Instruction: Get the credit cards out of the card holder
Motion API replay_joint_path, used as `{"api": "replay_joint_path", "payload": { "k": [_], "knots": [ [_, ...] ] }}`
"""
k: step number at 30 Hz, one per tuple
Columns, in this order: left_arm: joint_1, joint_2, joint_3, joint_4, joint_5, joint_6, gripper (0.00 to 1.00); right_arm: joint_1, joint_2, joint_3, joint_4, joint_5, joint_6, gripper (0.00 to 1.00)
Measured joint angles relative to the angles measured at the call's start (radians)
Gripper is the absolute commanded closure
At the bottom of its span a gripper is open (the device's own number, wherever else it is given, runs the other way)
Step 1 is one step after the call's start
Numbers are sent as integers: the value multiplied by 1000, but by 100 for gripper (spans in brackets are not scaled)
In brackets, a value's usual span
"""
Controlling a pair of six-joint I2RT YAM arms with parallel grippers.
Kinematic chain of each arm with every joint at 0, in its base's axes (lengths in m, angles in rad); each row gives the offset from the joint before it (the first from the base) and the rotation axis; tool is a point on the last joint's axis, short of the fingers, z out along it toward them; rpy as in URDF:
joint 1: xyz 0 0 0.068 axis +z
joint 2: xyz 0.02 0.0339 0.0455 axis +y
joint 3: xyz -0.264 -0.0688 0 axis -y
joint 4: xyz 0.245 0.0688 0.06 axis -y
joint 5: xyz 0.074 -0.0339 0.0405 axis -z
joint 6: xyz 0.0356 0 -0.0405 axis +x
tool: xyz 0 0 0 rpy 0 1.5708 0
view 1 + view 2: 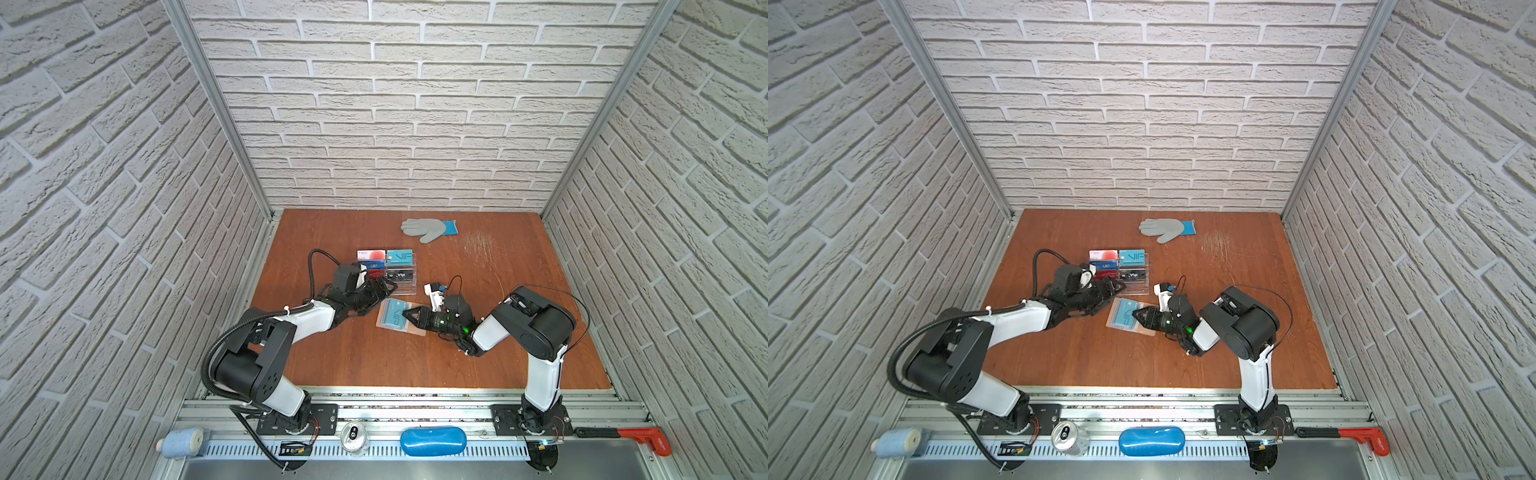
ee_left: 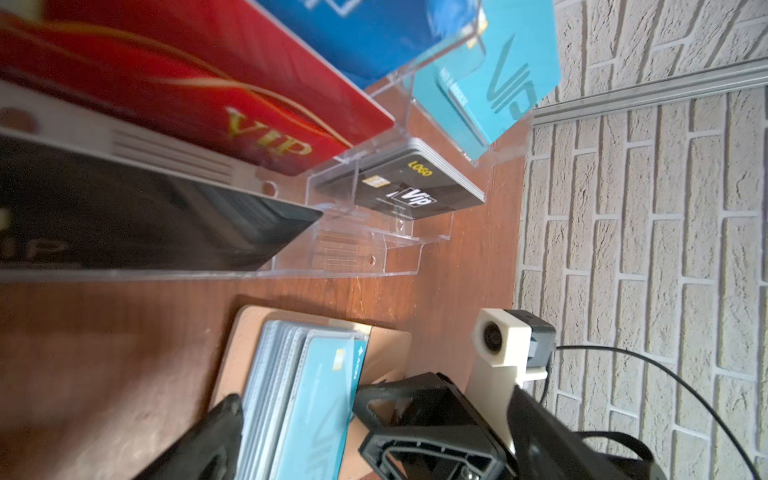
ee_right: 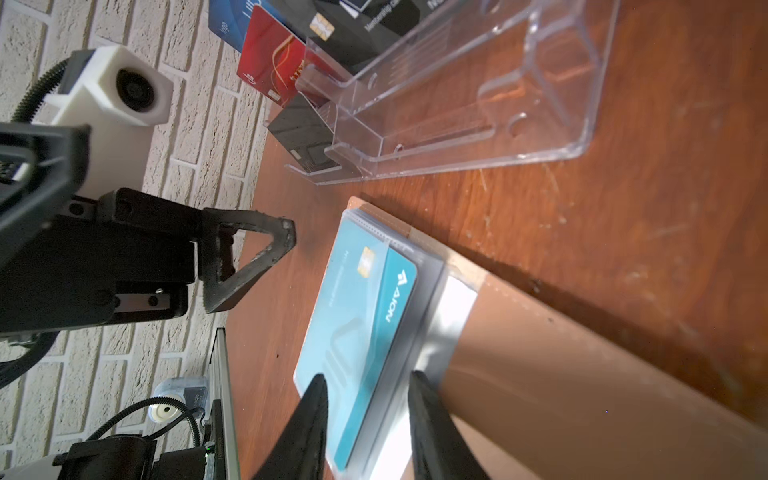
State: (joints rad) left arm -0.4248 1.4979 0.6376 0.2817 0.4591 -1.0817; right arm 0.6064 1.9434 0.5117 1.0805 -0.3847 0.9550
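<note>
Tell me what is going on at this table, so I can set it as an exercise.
A card holder is being emptied; it lies open on the table. Several cards stand in a clear stand. The left gripper is open and empty beside the stand. The right gripper is at the holder, its jaws apart around a teal card in the top sleeve. Whether they pinch anything is unclear.
</note>
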Motion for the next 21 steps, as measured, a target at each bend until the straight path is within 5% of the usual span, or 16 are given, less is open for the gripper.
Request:
{"api": "replay_joint_path", "payload": {
  "k": [7, 21],
  "knots": [
    [-30, -84, -45, -44, -18, 7, 2, 0, -7, -31, 37, 32, 27, 65],
    [-122, -28, -44, 9, -48, -39, 2, 17, -55, -46, 0, 107, 47, 65]
  ]
}}
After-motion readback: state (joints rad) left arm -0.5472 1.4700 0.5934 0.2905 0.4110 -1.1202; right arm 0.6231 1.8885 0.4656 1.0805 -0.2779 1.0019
